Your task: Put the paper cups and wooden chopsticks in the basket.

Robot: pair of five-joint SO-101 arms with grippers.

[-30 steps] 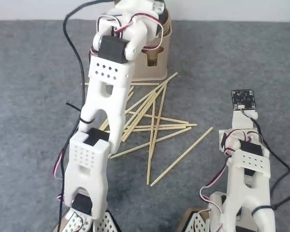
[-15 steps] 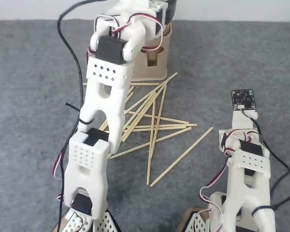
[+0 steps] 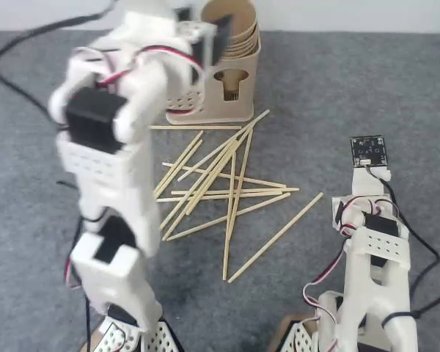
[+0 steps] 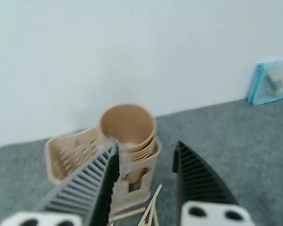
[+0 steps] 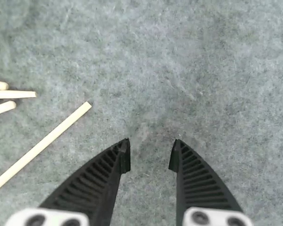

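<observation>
A stack of brown paper cups [image 3: 231,29] stands in the beige basket [image 3: 235,99] at the far edge of the grey carpet. Several wooden chopsticks [image 3: 220,180] lie crossed in a loose pile in front of the basket. My left arm [image 3: 114,147] is raised high to the left of the pile. Its gripper [image 4: 146,149] is open and empty, held in the air short of the cups [image 4: 128,128] and basket [image 4: 68,153]. My right gripper [image 5: 150,145] is open just above bare carpet, with one chopstick [image 5: 40,143] lying to its side.
A white wall runs behind the basket. By the wall, off to one side, stands a teal box [image 4: 273,82]. My right arm [image 3: 374,246] is folded at the near right. Bare carpet stretches to the right of the pile.
My left arm has lifted and swung back to the left, away from the basket, and the cup stack now shows. The right arm has not moved.
</observation>
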